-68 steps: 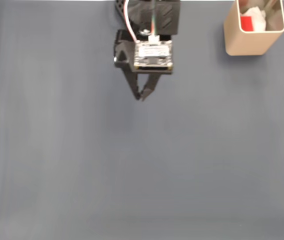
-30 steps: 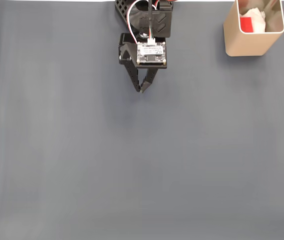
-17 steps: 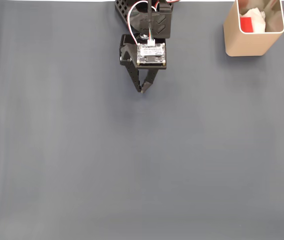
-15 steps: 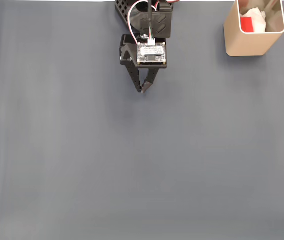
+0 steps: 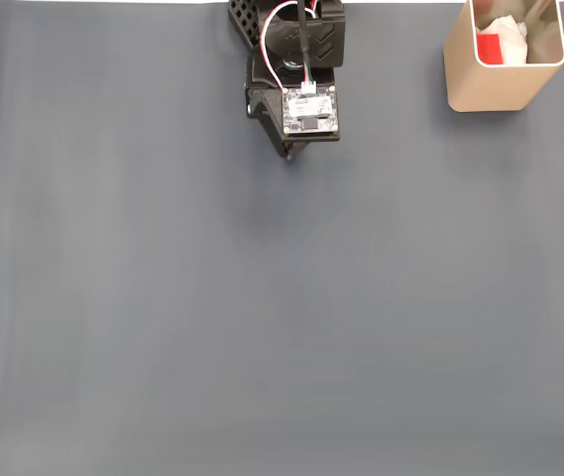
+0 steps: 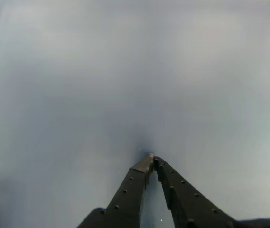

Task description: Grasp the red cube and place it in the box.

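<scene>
Red cube (image 5: 490,46) sits inside the box (image 5: 490,87) at top right of the fixed view, w/ white crumpled material beside it; placement looks done. Hand (image 6: 151,156) closed tip to tip, holding nothing, tucked near the arm base, likely parked. Desk (image 5: 262,327) otherwise bare. Fingers hidden under wrist board in fixed view; box cut off by top edge, its depth unclear.

Fixed view – straight down from high; wrist view – close along gripper (image 6: 152,158); both share grey mat (image 5: 262,317).
</scene>
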Available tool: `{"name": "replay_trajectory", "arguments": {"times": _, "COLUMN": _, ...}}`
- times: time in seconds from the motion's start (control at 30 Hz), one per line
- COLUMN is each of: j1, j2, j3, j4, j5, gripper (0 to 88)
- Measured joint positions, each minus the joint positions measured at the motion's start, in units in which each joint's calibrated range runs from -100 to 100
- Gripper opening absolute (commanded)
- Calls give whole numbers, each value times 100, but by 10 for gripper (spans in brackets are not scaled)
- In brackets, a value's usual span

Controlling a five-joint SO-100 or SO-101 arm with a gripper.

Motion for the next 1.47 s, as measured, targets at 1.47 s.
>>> {"name": "replay_trajectory", "arguments": {"times": 1.47, "j1": 0, "j2": -71, "j3": 0, "j4": 1657, "j5": 73, "gripper": 5}}
